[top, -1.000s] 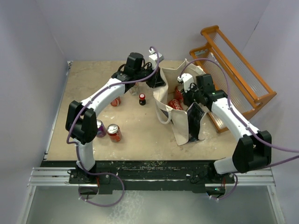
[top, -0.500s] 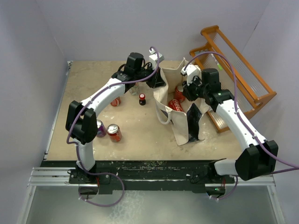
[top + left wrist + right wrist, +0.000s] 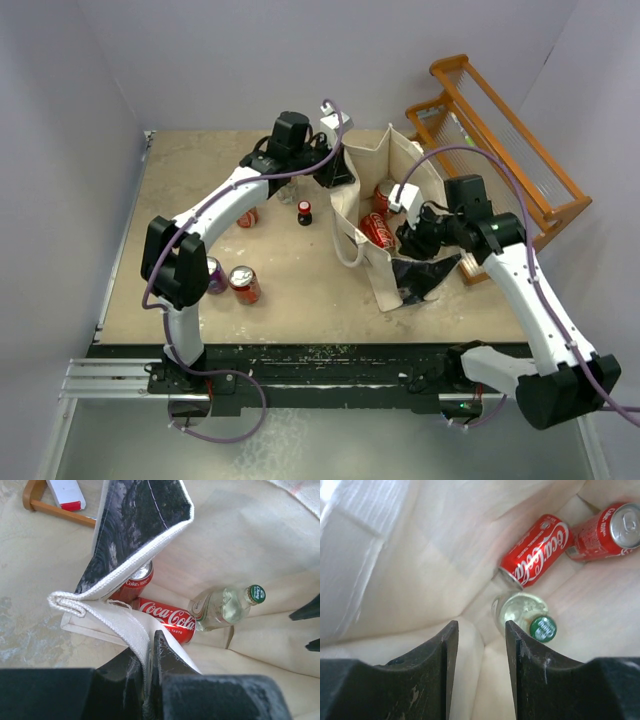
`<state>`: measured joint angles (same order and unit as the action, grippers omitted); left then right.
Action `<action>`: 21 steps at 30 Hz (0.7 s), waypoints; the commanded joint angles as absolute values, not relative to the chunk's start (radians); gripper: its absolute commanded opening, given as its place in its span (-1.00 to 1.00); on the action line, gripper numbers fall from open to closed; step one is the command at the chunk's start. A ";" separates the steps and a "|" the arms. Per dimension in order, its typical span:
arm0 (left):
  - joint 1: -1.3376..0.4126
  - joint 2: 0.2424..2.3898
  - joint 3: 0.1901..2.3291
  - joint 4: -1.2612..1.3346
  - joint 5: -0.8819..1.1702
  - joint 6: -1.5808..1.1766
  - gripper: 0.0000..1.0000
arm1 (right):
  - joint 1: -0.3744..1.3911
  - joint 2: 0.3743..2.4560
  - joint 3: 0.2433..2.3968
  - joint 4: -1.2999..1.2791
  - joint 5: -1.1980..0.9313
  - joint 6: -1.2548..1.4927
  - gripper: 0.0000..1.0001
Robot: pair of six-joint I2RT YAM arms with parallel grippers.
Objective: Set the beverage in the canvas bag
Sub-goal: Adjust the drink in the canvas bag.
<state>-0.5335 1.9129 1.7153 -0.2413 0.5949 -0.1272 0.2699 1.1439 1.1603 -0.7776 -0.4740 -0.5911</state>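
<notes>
Glass, clear, with a green cap: the bottle [image 3: 520, 611] stands upright at the bottom of the canvas bag [image 3: 375, 165], touching one of the two red cola cans [image 3: 535, 550] already in there. I judge it stiff, smooth and slippery, weighty if full, and breakable against the cans. If I must shift it, I would grip across the body just below the shoulder, not at the cap.

The bag stands on the right half of the bench toward the far edge. Its cloth is soft and slumps unless it is held.

Left gripper [image 3: 147, 670] is pinched tight on the bag's hem, propping the mouth open. Right gripper [image 3: 480, 630] hangs over the mouth, fingers apart and empty.

A small dark bottle [image 3: 304, 212] stands just left of the bag. Loose cans [image 3: 243, 284] lie toward the near left. The orange rack [image 3: 500, 130] sits at the far right corner.
</notes>
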 commanded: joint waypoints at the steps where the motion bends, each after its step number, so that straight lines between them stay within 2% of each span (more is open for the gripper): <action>1: -0.531 1.904 1.742 -0.223 0.543 -0.115 -0.89 | 0.274 1.093 1.137 -1.008 -0.497 -0.783 -0.08; 8: -0.531 1.901 1.714 -0.225 0.529 -0.124 -0.87 | 0.318 1.041 1.031 -1.042 -0.410 -0.862 -0.09; 11: -0.531 1.900 1.719 -0.225 0.558 -0.128 -0.72 | 0.330 1.022 1.015 -1.002 -0.382 -0.836 -0.10; 13: -0.530 1.893 1.732 -0.224 0.588 -0.138 -0.44 | 0.333 1.028 1.015 -0.980 -0.377 -0.817 -0.10; 17: -0.528 1.861 1.753 -0.238 0.641 -0.169 0.41 | 0.344 1.051 1.015 -0.958 -0.390 -0.774 -0.11; 21: -0.518 1.801 1.722 -0.233 0.686 -0.213 0.88 | 0.385 1.029 0.999 -0.923 -0.386 -0.757 -0.12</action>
